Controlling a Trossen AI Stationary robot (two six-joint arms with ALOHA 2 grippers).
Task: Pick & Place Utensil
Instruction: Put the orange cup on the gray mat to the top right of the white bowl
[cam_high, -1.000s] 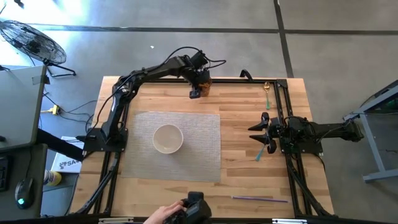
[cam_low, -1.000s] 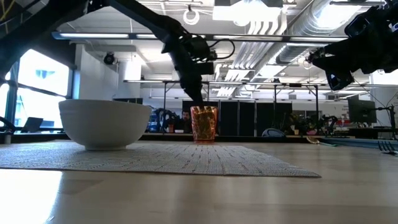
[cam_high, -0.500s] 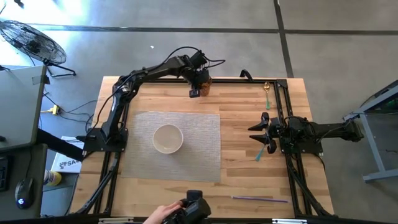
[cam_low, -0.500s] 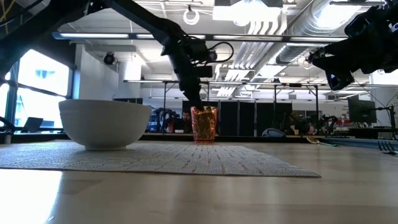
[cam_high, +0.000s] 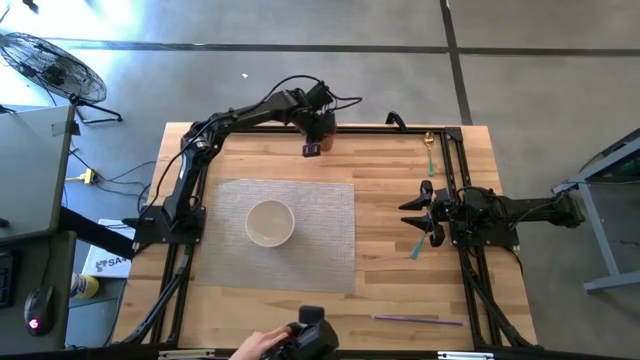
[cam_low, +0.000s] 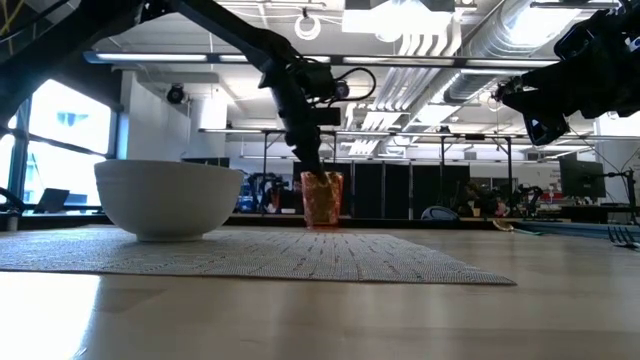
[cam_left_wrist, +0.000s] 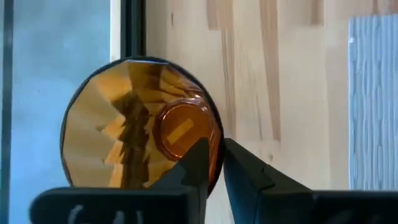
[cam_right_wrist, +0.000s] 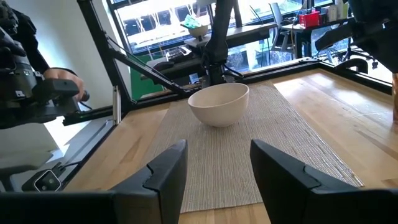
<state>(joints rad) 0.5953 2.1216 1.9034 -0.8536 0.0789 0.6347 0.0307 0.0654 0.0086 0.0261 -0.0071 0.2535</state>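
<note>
An orange faceted cup (cam_left_wrist: 124, 124) stands at the table's far edge, right beside the black frame rail; it also shows in the low view (cam_low: 322, 200). My left gripper (cam_high: 320, 135) is shut on its rim. My right gripper (cam_high: 420, 212) is open and empty, above the table's right side, and its two spread fingers show in the right wrist view (cam_right_wrist: 214, 180). A teal utensil (cam_high: 417, 246) lies flat on the wood just near of it. A gold spoon (cam_high: 428, 147) lies at the far right. A purple utensil (cam_high: 405, 318) lies near the front edge. My left gripper pinches the cup's rim wall (cam_left_wrist: 217, 149) on the side toward the table's middle, one finger (cam_left_wrist: 198, 163) inside the cup and one (cam_left_wrist: 249, 177) outside. The fingers come from above, pointing down. The cup stays upright, mouth up; I cannot tell whether its base touches the table.
A white bowl (cam_high: 270, 222) stands on a grey woven placemat (cam_high: 320, 250) at the table's middle. A black frame rail (cam_left_wrist: 132, 31) runs along the far edge. A person's hand with a black device (cam_high: 300, 342) is at the near edge.
My left gripper has moved a little toward the table's far edge, and has shut on the cup's rim. The cup has gone with it, upright, and now sits closer to the frame rail.
</note>
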